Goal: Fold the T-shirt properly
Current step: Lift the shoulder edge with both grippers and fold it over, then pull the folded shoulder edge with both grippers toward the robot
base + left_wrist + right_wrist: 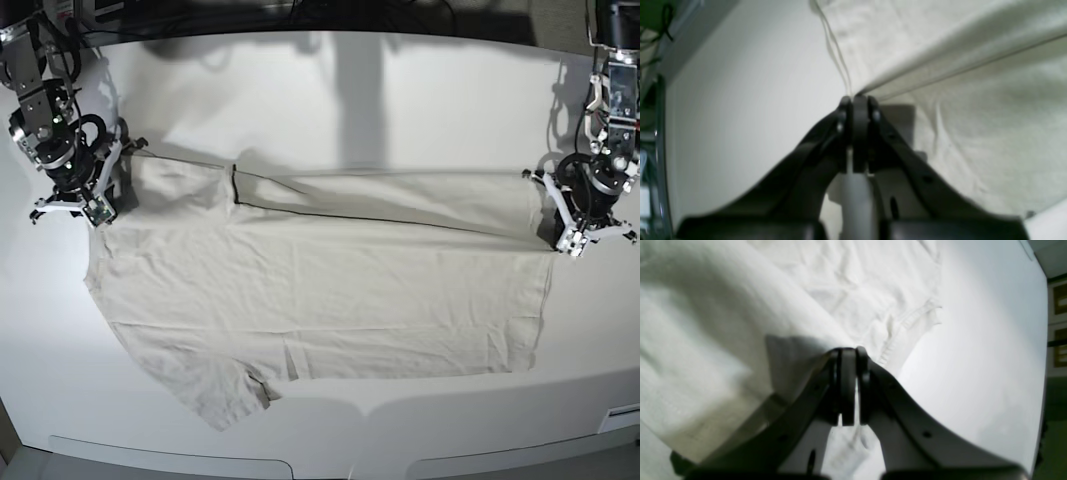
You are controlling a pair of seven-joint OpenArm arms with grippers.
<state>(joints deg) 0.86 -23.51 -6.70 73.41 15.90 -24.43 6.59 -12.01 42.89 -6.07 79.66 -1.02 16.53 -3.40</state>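
Beige cotton, soft and creased, covers most of the white tabletop (350, 80): the T-shirt (330, 300) lies spread lengthwise between the two arms. The left pincer (857, 100) is clenched on a corner of the cloth, with a folded edge running away from its tips up and to its right, and bare tabletop on its other side. The right pincer (848, 351) is likewise clamped on fabric (a ribbed, stitched hem shows just past its tips), with the bulk of the shirt lying to its left. In the base view, the right pincer (95, 195) and the left pincer (575, 235) sit at opposite ends of the garment's far edge, where a long strip appears already turned over onto the body, its dark fold line running between them. One sleeve still sticks out at the near side, unfolded. By this look the first lengthwise fold is in hand; the near side, that sleeve, and the crosswise folds remain to be done.
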